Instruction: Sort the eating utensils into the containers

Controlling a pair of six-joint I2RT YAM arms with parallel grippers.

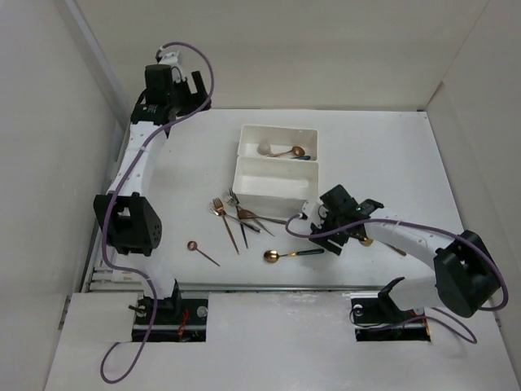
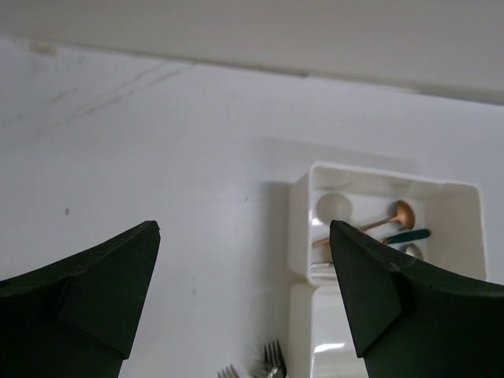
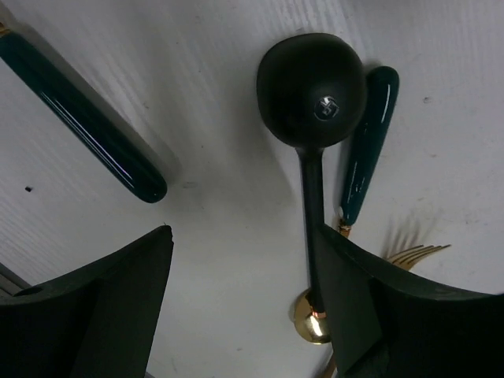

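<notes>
Both hands spread wide; left hand (image 2: 244, 260) facing containers (image 2: 378, 175), right hand (image 3: 244, 252) over black spoon (image 3: 311, 87)

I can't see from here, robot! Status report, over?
Left gripper open, empty. Right gripper open over black spoon; green handle close beside it. Several utensils in far tray.

Loose forks and spoons (image 1: 242, 213) lie scattered beside two joined white trays (image 1: 273, 186).
</notes>
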